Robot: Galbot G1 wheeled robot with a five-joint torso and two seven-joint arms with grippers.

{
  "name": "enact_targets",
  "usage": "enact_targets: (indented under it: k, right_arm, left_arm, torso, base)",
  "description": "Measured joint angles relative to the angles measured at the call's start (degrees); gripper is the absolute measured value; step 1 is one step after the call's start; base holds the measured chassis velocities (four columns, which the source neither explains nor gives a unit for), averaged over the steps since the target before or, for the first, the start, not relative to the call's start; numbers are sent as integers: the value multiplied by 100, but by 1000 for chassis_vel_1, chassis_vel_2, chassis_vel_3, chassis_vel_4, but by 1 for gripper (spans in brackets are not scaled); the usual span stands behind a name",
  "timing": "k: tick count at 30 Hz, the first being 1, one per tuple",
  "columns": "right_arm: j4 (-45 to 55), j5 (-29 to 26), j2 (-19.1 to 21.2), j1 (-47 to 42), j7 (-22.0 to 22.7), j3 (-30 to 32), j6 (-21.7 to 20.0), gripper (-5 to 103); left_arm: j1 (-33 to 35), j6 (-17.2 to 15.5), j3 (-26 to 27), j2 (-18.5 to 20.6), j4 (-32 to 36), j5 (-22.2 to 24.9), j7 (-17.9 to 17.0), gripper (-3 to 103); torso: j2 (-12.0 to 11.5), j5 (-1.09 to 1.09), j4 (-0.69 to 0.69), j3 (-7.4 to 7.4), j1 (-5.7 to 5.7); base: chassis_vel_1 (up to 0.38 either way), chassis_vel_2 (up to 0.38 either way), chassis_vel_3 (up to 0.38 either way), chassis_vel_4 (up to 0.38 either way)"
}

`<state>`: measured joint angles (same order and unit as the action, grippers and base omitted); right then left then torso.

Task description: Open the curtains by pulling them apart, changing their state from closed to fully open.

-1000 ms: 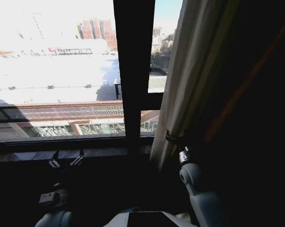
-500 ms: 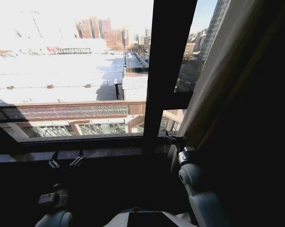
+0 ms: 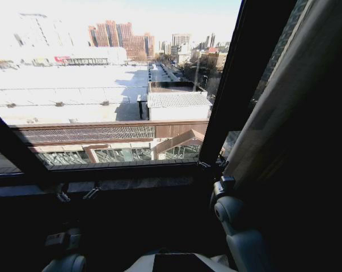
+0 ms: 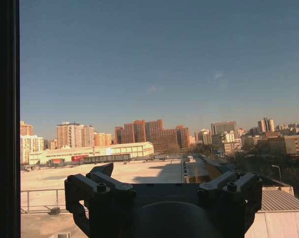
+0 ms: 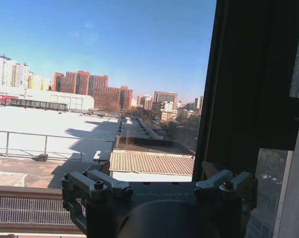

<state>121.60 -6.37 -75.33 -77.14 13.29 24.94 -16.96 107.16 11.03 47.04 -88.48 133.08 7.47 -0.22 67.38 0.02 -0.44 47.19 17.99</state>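
Note:
The curtains show as one pale pleated panel hanging down the right side of the head view, its inner edge running beside the slanted black window bar. A strip of the same fabric lies at the edge of the right wrist view. My right gripper is held up at the sill, close to the panel's lower edge. Its fingers are spread with nothing between them. My left gripper is low at the sill on the left, open, its fingers pointing at the glass.
Bare glass gives onto roofs and far buildings. A dark sill runs under the window. A second black bar slants across the lower left. The room on the right, behind the fabric, is in deep shadow.
The black bar and the curtain edge have slid right in the picture while the far buildings stayed put. A second bar has come in at the left. Both grippers hold their places.

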Motion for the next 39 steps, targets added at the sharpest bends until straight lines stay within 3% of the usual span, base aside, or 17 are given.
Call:
enact_targets:
  k: [39]
  right_arm:
    - [26, -7, -2, 28, -12, -46, 7, 100]
  left_arm:
    - [105, 50, 2, -53, 91, -33, -3, 100]
  torso:
    - [0, -2, 0, -1, 0]
  base:
    - [352, 354, -358, -354]
